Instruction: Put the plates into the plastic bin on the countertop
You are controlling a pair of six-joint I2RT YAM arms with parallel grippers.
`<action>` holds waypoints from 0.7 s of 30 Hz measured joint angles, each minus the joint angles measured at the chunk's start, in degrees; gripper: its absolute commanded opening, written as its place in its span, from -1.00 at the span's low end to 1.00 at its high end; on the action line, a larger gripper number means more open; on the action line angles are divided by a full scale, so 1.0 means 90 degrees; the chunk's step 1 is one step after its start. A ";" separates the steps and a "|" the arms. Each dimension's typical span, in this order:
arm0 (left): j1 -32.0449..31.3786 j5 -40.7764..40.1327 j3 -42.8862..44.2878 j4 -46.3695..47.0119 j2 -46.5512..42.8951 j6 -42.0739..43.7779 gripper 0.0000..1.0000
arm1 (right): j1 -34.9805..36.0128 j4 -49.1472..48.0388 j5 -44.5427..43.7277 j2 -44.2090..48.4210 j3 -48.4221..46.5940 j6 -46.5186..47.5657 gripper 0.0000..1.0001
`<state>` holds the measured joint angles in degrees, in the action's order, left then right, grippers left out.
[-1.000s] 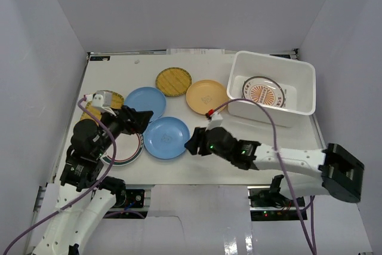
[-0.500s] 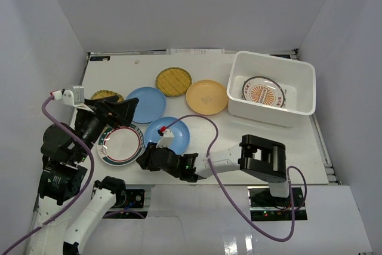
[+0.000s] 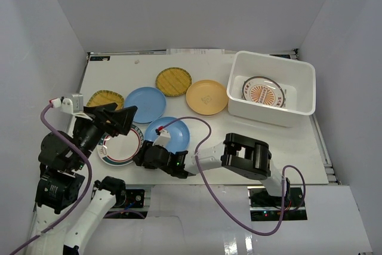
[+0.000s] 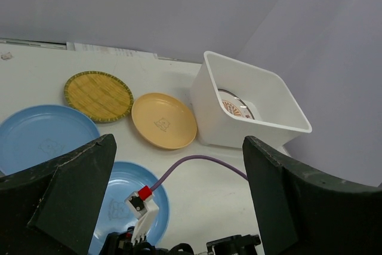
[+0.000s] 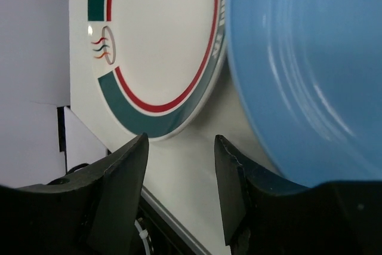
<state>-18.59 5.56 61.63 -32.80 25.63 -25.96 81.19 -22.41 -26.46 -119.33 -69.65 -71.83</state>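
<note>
My left gripper (image 3: pixel 125 119) is open and empty, held above the white plate with a green and red rim (image 3: pixel 121 147). My right gripper (image 3: pixel 138 158) is open and empty, low over the countertop (image 3: pixel 209 147). Its fingers (image 5: pixel 119 177) frame the gap between that white plate (image 5: pixel 155 40) and a light blue plate (image 5: pixel 310 70). The near blue plate (image 3: pixel 176 137), the second blue plate (image 3: pixel 145 103), the orange-yellow plate (image 3: pixel 206 97), the round striped plate (image 3: pixel 173 81) and the fan-shaped one (image 3: pixel 105 98) lie on the countertop. The plastic bin (image 3: pixel 262 113) holds a white patterned plate (image 3: pixel 263 92).
Pale grey walls (image 3: pixel 54 40) close in the countertop on three sides. The right arm's purple cable (image 3: pixel 203 125) loops over the near blue plate. The left wrist view shows the bin (image 4: pixel 256 129), the orange-yellow plate (image 4: pixel 164 119) and the right wrist camera (image 4: pixel 140 207). The table's front edge (image 5: pixel 173 219) lies just below the right fingers.
My right arm has swung left and folded back, its gripper now low at the front between the white and blue plates. My left gripper has risen a little, uncovering more of the white plate.
</note>
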 measured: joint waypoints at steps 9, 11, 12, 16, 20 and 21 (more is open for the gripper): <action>0.0000 0.0007 -0.0381 -0.0027 0.0034 0.0002 0.96 | -0.0440 -0.0146 0.0321 -0.0347 -0.0102 -0.0209 -0.18; 0.0000 0.0010 -0.0457 -0.0019 0.0063 0.0000 0.96 | -0.0505 -0.0197 0.0376 -0.0398 -0.0104 -0.0214 -0.34; 0.0000 0.0017 -0.0498 -0.0017 0.0085 0.0000 0.96 | -0.0527 -0.0216 0.0406 -0.0427 -0.0107 -0.0236 -0.36; 0.0000 0.0053 -0.0590 -0.0002 0.0206 -0.0007 0.96 | -0.0568 -0.0374 0.0486 -0.0447 -0.0104 -0.0172 -0.69; 0.0000 0.0041 -0.0614 0.0019 0.0335 -0.0022 0.96 | -0.0580 -0.0622 0.0486 -0.0408 0.0027 -0.0066 -0.84; 0.0000 0.0017 -0.0614 0.0029 0.0359 -0.0024 0.96 | -0.0578 -0.0670 0.0498 -0.0350 0.0100 0.0029 -0.85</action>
<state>-18.59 5.72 56.10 -32.53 28.86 -26.17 75.99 -28.45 -21.98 -122.48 -68.75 -71.57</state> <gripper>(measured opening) 0.978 0.102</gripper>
